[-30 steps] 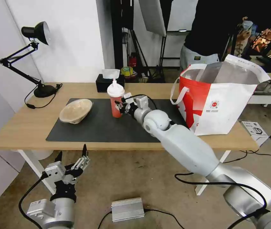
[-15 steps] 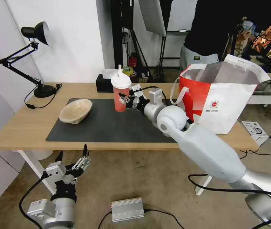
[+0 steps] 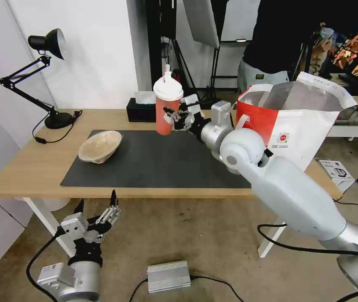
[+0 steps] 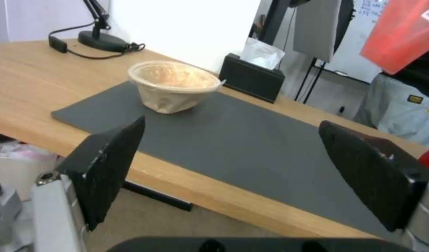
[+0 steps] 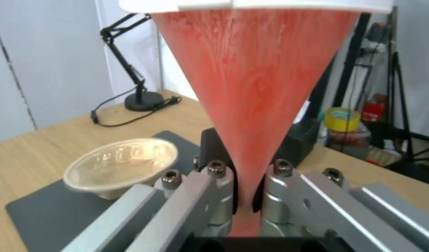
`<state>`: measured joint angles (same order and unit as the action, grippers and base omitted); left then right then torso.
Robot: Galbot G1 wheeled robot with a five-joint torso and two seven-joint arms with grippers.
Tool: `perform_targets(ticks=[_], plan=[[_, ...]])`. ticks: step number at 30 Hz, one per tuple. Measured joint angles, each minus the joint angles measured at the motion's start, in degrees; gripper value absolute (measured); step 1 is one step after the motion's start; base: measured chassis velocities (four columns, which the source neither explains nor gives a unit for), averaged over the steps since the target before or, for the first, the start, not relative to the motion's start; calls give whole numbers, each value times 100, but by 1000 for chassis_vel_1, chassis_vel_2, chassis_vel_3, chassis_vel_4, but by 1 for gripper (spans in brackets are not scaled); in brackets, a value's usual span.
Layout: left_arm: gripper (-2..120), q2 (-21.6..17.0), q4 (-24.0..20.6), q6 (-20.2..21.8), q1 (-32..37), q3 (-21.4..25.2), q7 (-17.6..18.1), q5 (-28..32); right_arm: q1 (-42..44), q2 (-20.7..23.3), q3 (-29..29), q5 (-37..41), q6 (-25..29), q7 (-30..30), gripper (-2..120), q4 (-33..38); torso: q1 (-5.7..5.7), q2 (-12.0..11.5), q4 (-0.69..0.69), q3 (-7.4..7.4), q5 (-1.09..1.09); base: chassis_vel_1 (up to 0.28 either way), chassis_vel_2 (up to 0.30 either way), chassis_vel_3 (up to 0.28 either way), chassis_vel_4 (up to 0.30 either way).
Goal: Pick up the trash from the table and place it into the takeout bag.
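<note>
My right gripper (image 3: 173, 119) is shut on the red cup (image 3: 165, 110) with its white domed lid, holding it in the air above the back of the dark mat (image 3: 158, 163). In the right wrist view the cup (image 5: 256, 87) is pinched between the fingers (image 5: 216, 182). The shallow beige bowl (image 3: 100, 146) sits on the mat's left part and also appears as the bowl (image 4: 172, 85) in the left wrist view. The takeout bag (image 3: 296, 130) stands open at the table's right end. My left gripper (image 3: 97, 209) is held open in front of the table's (image 3: 19, 167) front edge.
A black desk lamp (image 3: 46, 75) stands at the table's back left with its cord trailing. A black tissue box (image 3: 142, 110) sits at the back edge behind the cup. A person in dark clothes stands behind the bag. A metal box (image 3: 169, 275) and cables lie on the floor.
The right arm has lifted the cup off the mat and carried it up and to the right, toward the bag. The left arm has stayed still.
</note>
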<state>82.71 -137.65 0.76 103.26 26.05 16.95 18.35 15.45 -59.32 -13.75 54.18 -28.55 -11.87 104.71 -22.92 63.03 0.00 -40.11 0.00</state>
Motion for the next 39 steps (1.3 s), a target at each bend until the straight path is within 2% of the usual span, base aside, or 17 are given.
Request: perform_targets(ticks=[18, 39], plan=[[100, -48, 18, 1, 0, 3, 3, -8, 23, 626, 559, 445, -440, -474, 3, 353, 0, 0, 0, 0, 0, 0, 0, 0, 0], [100, -71, -29, 42, 52, 7, 100, 105, 55, 1043, 1234, 767, -676, -1148, 3, 425, 0, 0, 0, 0, 0, 0, 0, 0, 0]])
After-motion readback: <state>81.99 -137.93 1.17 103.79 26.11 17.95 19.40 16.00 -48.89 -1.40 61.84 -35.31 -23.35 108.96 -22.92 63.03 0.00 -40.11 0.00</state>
